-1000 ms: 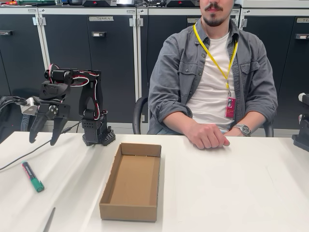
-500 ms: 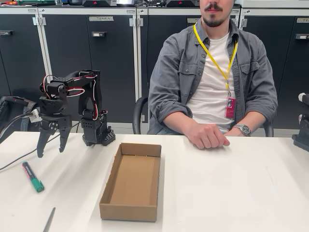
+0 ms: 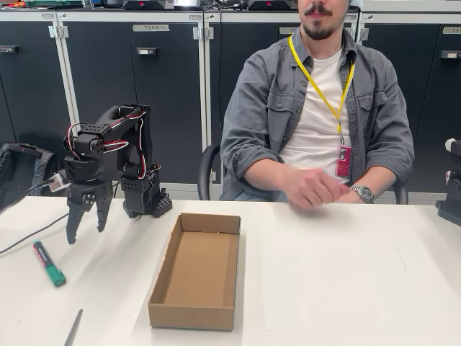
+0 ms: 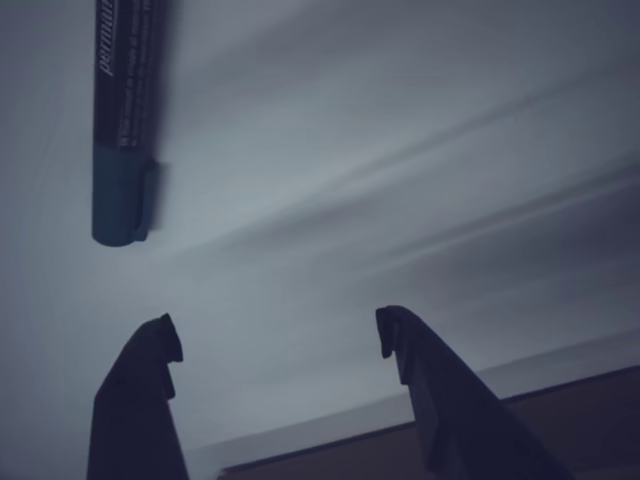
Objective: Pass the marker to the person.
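- One black arm (image 3: 115, 155) at the back-left of the white table (image 3: 346, 274); gripper (image 3: 85, 229) pointed down, hanging above the surface, jaws apart with nothing between them.
- Marker (image 3: 48, 263) flat on the table near the left edge, green cap toward the front, below and left of the gripper in the fixed view, not touching it.
- Wrist view: marker (image 4: 122, 120) at top left, cap end nearest, straight ahead of the left finger; blurred.
- Open cardboard box (image 3: 196, 270) mid-table, right of the marker, well apart.
- Thin grey stick (image 3: 73, 328) at the front-left edge.
- Person (image 3: 317, 108) seated behind the back edge; hand (image 3: 311, 189) raised just above the table, blurred.
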{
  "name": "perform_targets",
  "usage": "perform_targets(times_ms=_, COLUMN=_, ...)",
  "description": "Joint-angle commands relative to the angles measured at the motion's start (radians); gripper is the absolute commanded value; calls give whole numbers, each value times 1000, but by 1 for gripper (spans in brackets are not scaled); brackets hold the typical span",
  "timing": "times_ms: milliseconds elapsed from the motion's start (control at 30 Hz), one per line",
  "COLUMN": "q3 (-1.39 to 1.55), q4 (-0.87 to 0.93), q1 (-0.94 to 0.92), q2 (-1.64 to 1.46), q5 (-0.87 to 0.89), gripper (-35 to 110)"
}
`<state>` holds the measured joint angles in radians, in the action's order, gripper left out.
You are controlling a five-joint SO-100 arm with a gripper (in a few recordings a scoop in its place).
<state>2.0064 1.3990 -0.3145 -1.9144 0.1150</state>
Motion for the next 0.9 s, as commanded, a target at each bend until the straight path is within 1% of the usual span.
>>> perform_targets(times_ms=0, q3=-17, q4=26, q1=-21, q2=-26, q5=-54, gripper=44)
perform_targets(times_ms=100, q3=-14, q4=-3, q1=-61, q2=-31, q5=-114, gripper=46)
perform_targets(times_ms=333, q3=-14, q4=-334, q1=-74, q2=6, q5=-175, gripper=46)
perform_targets(times_ms=400, q3=-20, q4=-400, q1=-71, q2=37, q5=-179, gripper=46)
perform_targets(times_ms=667, q3=-77, q4=-396, q1=-91, q2=170, q5=-127, gripper=46)
perform_targets(times_ms=867, q3=-52, q4=-394, q1=-103, q2=202, q5=-106, gripper=46)
